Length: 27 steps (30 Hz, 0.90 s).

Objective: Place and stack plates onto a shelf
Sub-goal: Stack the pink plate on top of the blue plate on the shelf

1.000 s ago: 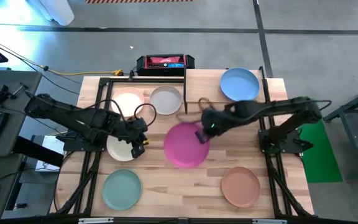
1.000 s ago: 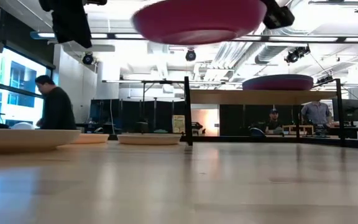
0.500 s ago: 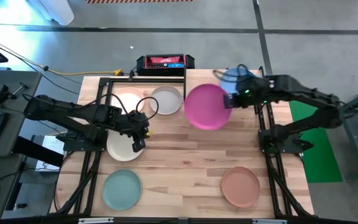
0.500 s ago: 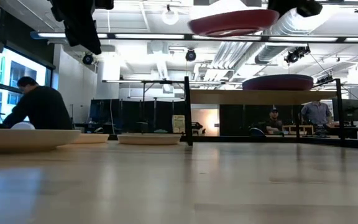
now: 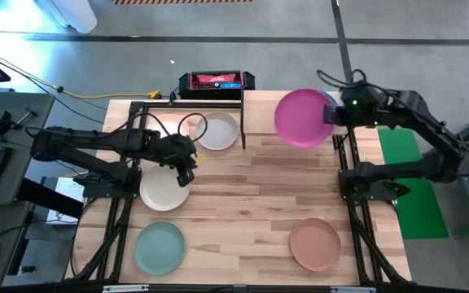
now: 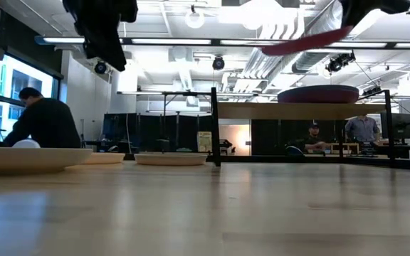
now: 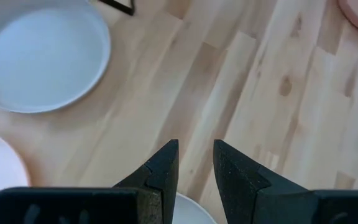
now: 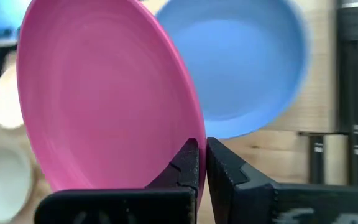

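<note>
Above the far right corner of the table, right gripper (image 5: 330, 115) is clamped tight on the rim of the magenta plate (image 5: 302, 118), held in the air and tilted, its edge slanting in the low view. Blue plate (image 8: 247, 68) lies on the shelf (image 6: 305, 111) just beyond and below the gripper, mostly hidden under the magenta one from overhead. Key relation: the stack target is straight ahead of the right gripper, under the carried plate, so my read is level out, then lower onto the blue plate. Right arm is the nearer one by far.

Left gripper (image 7: 194, 163) hovers over bare wood, fingers a narrow gap apart, nothing between them. Cream plate (image 5: 163, 190) sits just under and behind it, grey-white plate (image 5: 218, 130) ahead of it. Teal-green plate (image 5: 159, 247) and tan-brown plate (image 5: 315, 242) rest at the near edge, well apart from both grippers.
</note>
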Each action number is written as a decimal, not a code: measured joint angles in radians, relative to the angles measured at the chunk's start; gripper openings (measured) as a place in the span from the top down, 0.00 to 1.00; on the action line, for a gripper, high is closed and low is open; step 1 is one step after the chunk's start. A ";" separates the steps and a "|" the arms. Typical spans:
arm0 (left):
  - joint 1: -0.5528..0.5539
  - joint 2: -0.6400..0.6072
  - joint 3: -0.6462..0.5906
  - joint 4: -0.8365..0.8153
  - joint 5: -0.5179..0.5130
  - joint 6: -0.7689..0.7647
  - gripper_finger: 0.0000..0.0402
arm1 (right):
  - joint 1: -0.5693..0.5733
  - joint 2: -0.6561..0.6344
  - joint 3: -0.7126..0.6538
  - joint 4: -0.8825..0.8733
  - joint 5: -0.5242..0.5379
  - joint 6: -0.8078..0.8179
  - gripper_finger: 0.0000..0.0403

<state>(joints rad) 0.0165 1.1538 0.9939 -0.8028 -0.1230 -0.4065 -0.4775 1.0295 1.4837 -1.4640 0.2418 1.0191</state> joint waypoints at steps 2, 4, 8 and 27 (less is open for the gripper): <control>0.023 0.000 0.000 0.000 0.000 0.008 0.78 | -0.056 -0.010 0.000 -0.012 0.003 -0.005 1.00; 0.043 0.000 0.000 0.000 0.000 0.019 0.78 | -0.109 -0.016 0.000 -0.011 0.003 -0.020 1.00; 0.081 0.000 0.000 0.001 0.000 0.043 0.78 | -0.218 -0.020 0.000 -0.004 -0.026 -0.071 1.00; 0.123 0.000 0.000 0.001 0.011 0.045 0.78 | -0.608 0.001 0.000 0.061 -0.329 -0.197 1.00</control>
<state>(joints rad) 0.1390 1.1534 0.9939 -0.8021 -0.1123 -0.3618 -1.0853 1.0301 1.4837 -1.4032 -0.0873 0.8223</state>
